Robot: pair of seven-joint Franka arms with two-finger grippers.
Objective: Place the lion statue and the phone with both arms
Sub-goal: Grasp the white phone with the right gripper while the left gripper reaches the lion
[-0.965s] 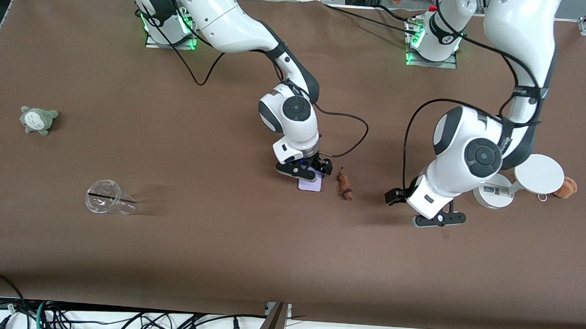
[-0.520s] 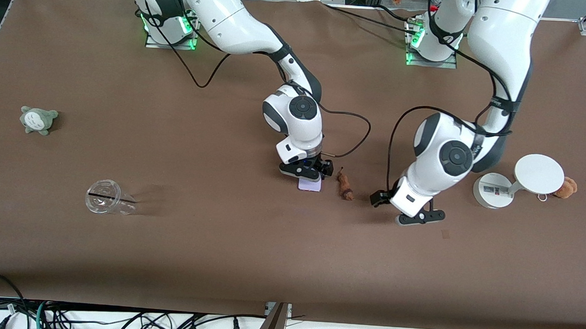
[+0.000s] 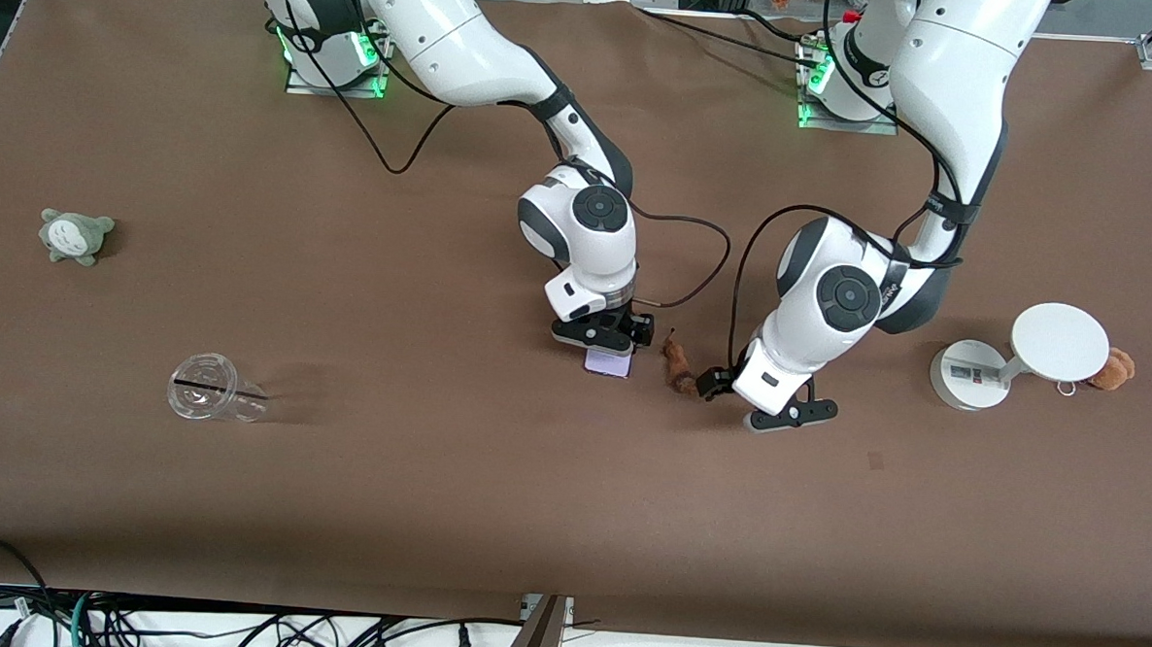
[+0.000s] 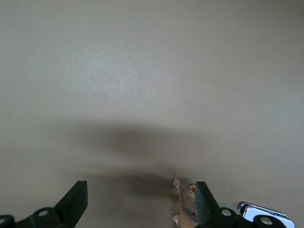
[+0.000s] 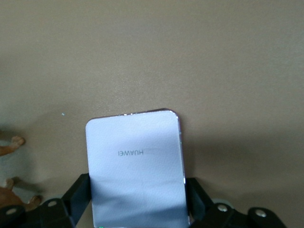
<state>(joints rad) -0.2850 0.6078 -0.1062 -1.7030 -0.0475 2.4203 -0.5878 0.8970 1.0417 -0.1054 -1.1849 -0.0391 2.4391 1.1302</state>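
Right gripper [image 3: 606, 348]: lowered at the middle of the table; in the right wrist view its two fingers [image 5: 78, 192] are seen pressed against the two long edges of the phone [image 5: 137, 166], so the phone is clamped between them.
Phone: one, a pale lavender-white slab with rounded corners, lying on the table under the right gripper, its free end pointing toward the front camera.
Writing on phone: "HUAWEI" is read on its face, printed upside down as shown in the right wrist view.
Left gripper [image 3: 781, 415]: held low over the table beside the lion statue [image 3: 676, 364], toward the left arm's end; the fingers [image 4: 76, 204] are spread wide with nothing between them.
Lion statue: one, orange-brown with a darker end, lying on the table just beside the phone, between the two grippers; in the left wrist view it is seen right against one finger of the left gripper, at the edge of the gap.
Stand [image 3: 1012, 357]: one, white, with a round base and a round top, toward the left arm's end; a small printed label is seen on the base, not legible.
Plush toys: two; a tan-orange one [image 3: 1114, 368] touching the stand, a grey-green one [image 3: 74, 235] toward the right arm's end.
Clear cup [image 3: 213, 398]: one, lying on its side, nearer the front camera than the grey-green plush.
Table [image 3: 433, 473]: covered in brown.
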